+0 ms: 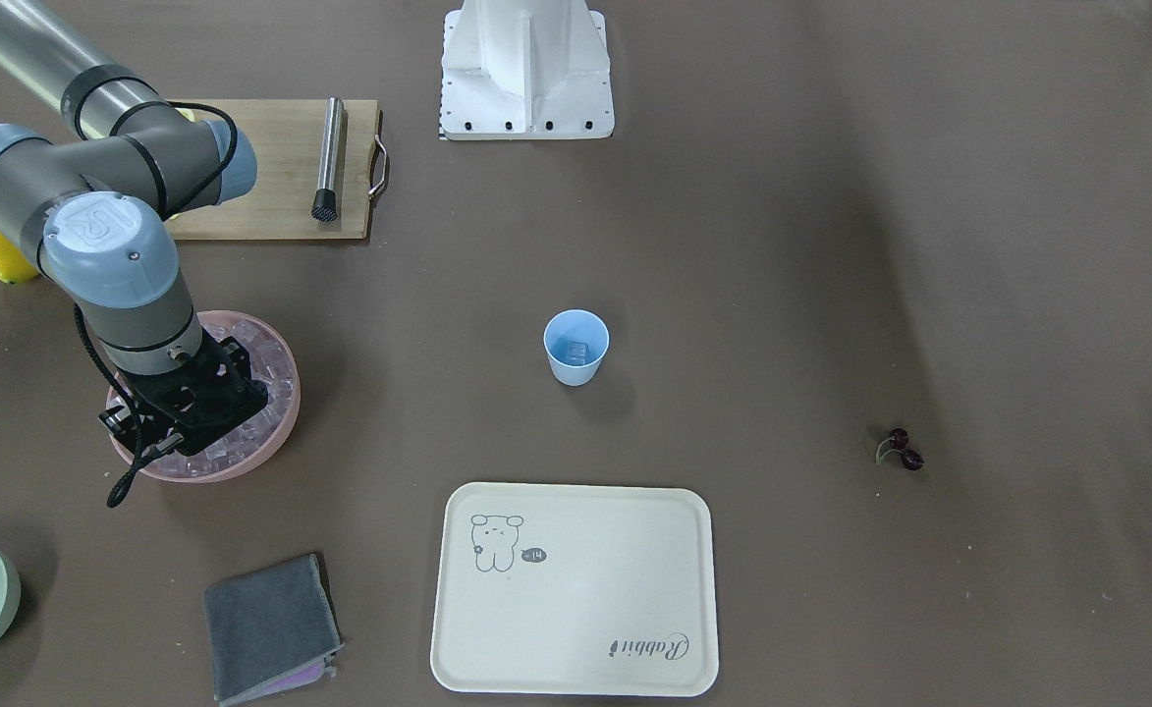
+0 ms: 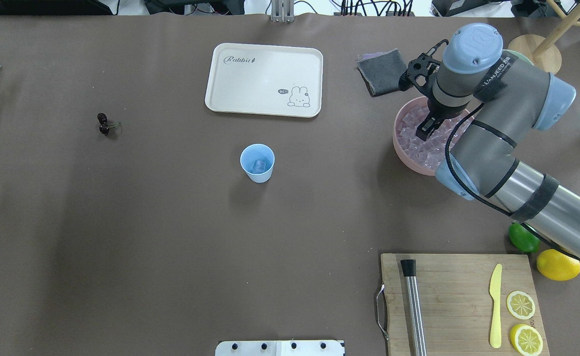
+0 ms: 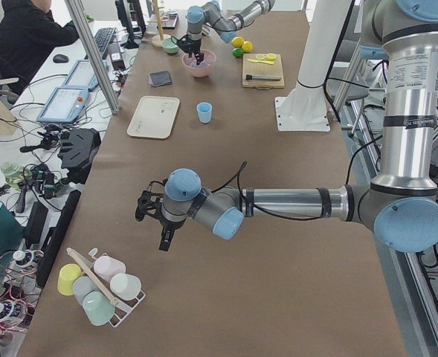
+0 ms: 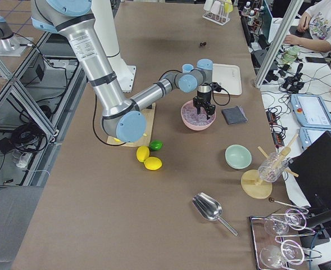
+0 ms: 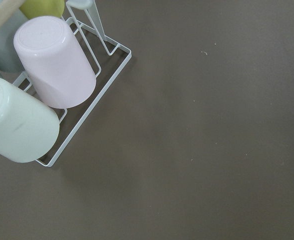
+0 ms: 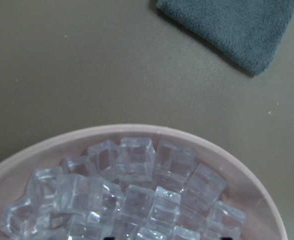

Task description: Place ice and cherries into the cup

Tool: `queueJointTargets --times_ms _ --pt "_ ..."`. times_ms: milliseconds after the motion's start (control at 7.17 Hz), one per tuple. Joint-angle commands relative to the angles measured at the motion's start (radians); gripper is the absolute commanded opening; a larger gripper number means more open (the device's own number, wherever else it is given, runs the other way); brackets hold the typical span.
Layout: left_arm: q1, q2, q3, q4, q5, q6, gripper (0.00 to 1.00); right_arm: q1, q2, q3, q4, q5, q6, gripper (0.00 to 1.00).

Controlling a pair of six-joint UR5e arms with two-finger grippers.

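- Presently, the right gripper (image 2: 425, 129) hangs fingers-down over the pink bowl (image 2: 401, 148), which stands on the robot's right of the cup (image 2: 257, 162). Its tips sit above the ice (image 2: 415, 142).
- See the right wrist view: two dark fingertips (image 6: 107, 238) stand spread apart at the lower edge with cubes between them. The jaws are released and grasp nothing.
- Relation to mind: the ice lies straight beneath the gripper. Your coming move is therefore judged a short descent and a squeeze, not a sideways reach. The cubes are equal-sided, so no long axis governs the wrist angle.
- The cup stands upright, well apart from the bowl, with one cube (image 2: 260, 165) lying inside it.
- The cherries (image 2: 104, 123) lie on the bare table on the robot's left of the cup, well apart from it, their stems turned toward the cup.
- The left gripper (image 3: 161, 232) hovers on that same left side, so it is probably the nearer arm for the cherries. It is spread.
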Motion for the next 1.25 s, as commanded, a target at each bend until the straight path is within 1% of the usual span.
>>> queueJointTargets --times_ms 0,139,279,418,558,837,976,1116 --pt "0.0 0.0 0.0 0.0 0.0 0.0 0.98 -0.011 -0.008 0.003 0.0 -0.021 0.005 0.76" --pt "0.0 0.003 0.0 0.0 0.0 0.0 0.98 -0.02 -0.01 0.0 0.0 -0.027 0.016 0.69" --pt "0.0 0.003 0.0 0.0 0.0 0.0 0.98 -0.021 -0.008 0.008 0.0 -0.033 0.036 0.56" --pt "0.0 0.005 0.0 0.0 0.0 0.0 0.98 -0.028 -0.004 0.009 0.0 -0.033 0.044 0.47" --pt "0.002 0.005 0.004 0.0 0.0 0.001 0.98 -0.03 -0.004 0.011 0.0 -0.033 0.048 0.46" --pt "0.0 0.008 0.009 -0.012 -0.002 0.0 0.98 -0.036 -0.007 0.012 0.0 -0.048 0.067 0.37" --pt "0.002 0.008 0.011 -0.012 0.0 0.001 0.98 -0.042 -0.007 0.014 0.0 -0.054 0.074 0.36" --pt "0.002 0.008 0.014 -0.012 -0.002 0.001 0.98 -0.044 -0.007 0.014 0.0 -0.062 0.076 0.37"
